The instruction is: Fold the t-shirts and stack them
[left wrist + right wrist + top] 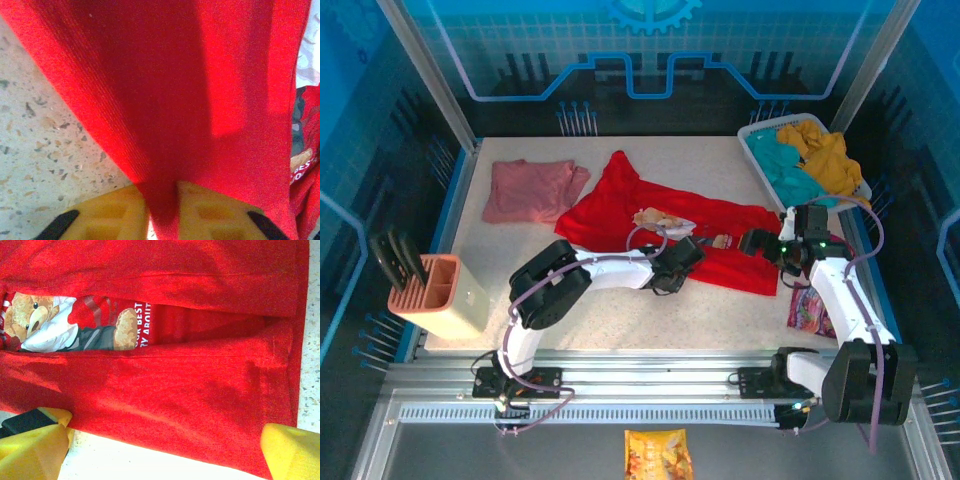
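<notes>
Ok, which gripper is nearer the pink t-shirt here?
Left. The left gripper is at the near edge of the red t-shirt, to the right of the pink t-shirt. The right gripper sits farther right, over the red t-shirt's right end.

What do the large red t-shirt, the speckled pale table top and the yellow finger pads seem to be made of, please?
The large red t-shirt: soft knit cloth, matte; fine ribbing, limp folds. The speckled pale table top: smooth terrazzo-like stone or laminate, judging by dark chips in a pale ground. The yellow finger pads: probably moulded plastic or rubber, with square recesses.
</notes>
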